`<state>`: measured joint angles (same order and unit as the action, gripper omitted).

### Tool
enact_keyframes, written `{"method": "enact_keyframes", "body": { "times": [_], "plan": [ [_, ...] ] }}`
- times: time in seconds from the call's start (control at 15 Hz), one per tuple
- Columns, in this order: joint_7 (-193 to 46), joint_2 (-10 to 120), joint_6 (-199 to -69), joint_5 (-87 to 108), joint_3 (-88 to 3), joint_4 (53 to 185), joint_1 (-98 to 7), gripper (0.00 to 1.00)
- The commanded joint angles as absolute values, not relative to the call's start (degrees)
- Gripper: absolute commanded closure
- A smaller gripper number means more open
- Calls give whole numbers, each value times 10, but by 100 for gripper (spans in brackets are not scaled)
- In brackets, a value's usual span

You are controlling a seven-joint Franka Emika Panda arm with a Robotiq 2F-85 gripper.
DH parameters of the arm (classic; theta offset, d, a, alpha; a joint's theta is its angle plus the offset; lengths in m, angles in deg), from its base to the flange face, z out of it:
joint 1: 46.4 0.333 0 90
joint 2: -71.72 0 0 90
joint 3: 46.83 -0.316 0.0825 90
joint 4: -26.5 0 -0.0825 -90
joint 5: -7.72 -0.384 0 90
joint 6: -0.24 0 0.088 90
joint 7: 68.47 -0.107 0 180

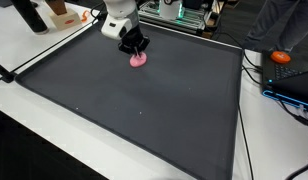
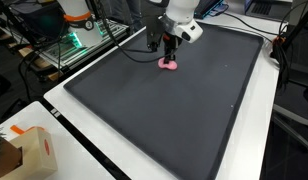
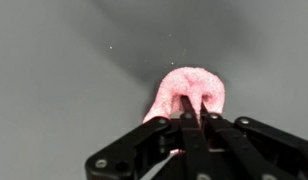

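Observation:
A small pink soft object (image 3: 189,85) lies on the dark grey mat (image 1: 144,110), near its far edge in both exterior views (image 1: 139,61) (image 2: 169,64). My gripper (image 3: 191,108) comes in from the bottom of the wrist view with its two black fingers (image 3: 184,106) pressed together on the middle of the pink object, which bulges out on both sides of them. In the exterior views the gripper (image 1: 135,50) (image 2: 171,50) stands upright right over the pink object, touching it, with the mat directly beneath.
The mat lies on a white table (image 2: 274,150). A cardboard box (image 2: 29,152) sits at a near corner, an orange object (image 1: 282,57) and cables beside the mat's edge, and equipment with wires (image 2: 79,40) behind.

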<state>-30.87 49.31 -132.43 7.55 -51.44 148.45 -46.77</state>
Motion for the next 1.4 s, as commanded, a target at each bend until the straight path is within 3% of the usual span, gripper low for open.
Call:
{"method": "enact_keyframes", "body": {
  "times": [0.0, 0.4, 0.47, 0.53, 0.67, 1.13, 1.33],
  "plan": [
    [-303, 490, -1344, 89, -522, 1499, -476, 99],
    [-309, 490, -1340, 88, -521, 1497, -476, 99],
    [-317, 489, -1336, 85, -520, 1495, -475, 71],
    [-316, 490, -1332, 84, -521, 1494, -476, 71],
    [-324, 496, -1325, 81, -521, 1494, -475, 57],
    [-345, 512, -1287, 98, -524, 1475, -463, 3],
    [-344, 506, -1238, 111, -529, 1441, -453, 0]
  ]
}}
